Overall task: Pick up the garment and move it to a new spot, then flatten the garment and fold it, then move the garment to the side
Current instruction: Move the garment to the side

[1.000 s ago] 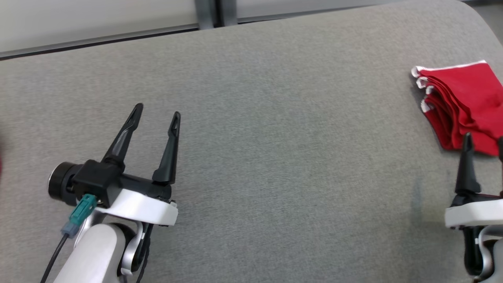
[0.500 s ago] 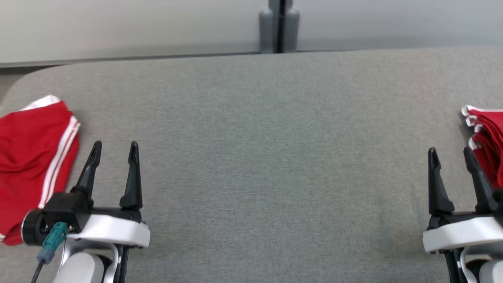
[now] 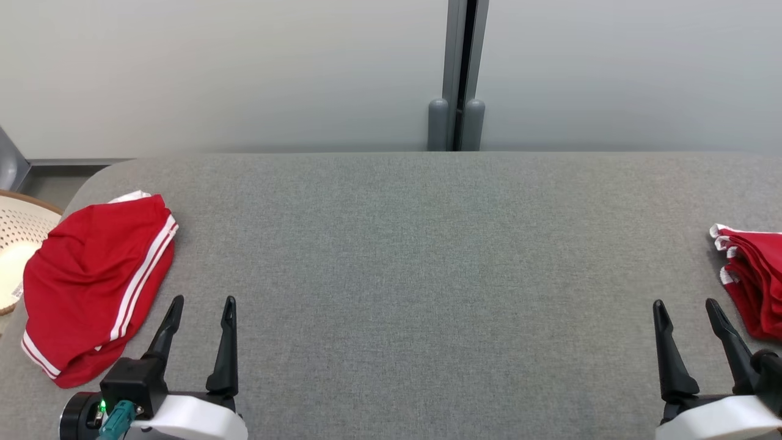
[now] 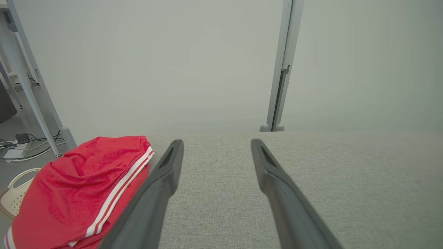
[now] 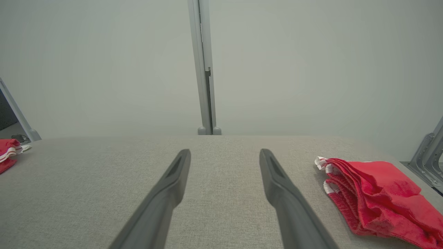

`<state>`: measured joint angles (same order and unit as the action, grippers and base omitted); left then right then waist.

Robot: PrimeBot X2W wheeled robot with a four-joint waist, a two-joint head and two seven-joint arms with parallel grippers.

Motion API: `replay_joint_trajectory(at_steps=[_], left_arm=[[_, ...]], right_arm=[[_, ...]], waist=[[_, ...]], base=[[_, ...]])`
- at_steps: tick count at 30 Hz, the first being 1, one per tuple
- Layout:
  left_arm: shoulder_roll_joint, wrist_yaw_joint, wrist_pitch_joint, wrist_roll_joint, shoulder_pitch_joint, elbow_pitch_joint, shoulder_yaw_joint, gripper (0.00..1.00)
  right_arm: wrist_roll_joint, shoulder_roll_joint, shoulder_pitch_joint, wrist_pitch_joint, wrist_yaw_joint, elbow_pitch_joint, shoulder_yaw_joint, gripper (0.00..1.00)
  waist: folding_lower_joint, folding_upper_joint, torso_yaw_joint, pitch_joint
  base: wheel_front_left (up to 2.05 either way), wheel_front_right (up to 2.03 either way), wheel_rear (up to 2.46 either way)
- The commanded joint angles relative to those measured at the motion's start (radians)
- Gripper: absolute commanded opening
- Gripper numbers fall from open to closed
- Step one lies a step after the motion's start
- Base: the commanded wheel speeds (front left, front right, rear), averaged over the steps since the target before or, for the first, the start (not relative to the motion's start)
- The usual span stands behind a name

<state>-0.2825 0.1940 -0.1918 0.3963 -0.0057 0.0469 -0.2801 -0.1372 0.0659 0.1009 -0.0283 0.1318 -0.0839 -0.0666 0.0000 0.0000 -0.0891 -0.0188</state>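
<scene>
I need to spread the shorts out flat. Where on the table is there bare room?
The whole middle of the grey table is bare, bordered by the crumpled red shorts on the left, the folded red stack on the right, and the open left gripper and right gripper at the near side. Both table ends are crowded.

Nothing legible anywhere. No lettering, label, brand mark, number or sign to read on the red garment (image 3: 91, 287), on the folded red pile (image 3: 754, 287) or on the grey counter (image 3: 427, 275).
</scene>
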Motion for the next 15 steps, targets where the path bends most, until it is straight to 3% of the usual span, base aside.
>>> replay_joint_trajectory(at_steps=[1, 15], left_arm=[[-0.010, 0.007, 0.009, -0.002, 0.019, -0.009, -0.003, 1.00], [-0.036, 0.021, 0.060, 0.001, 0.075, -0.060, -0.019, 1.00]], right_arm=[[-0.008, 0.006, 0.024, -0.008, -0.002, -0.016, -0.007, 1.00], [-0.014, 0.011, 0.081, -0.021, -0.002, -0.056, -0.012, 1.00]], waist=[[0.0000, 0.0000, 0.003, 0.034], [0.0000, 0.0000, 0.006, 0.077]], base=[[0.00, 0.00, 0.00], [0.00, 0.00, 0.00]])
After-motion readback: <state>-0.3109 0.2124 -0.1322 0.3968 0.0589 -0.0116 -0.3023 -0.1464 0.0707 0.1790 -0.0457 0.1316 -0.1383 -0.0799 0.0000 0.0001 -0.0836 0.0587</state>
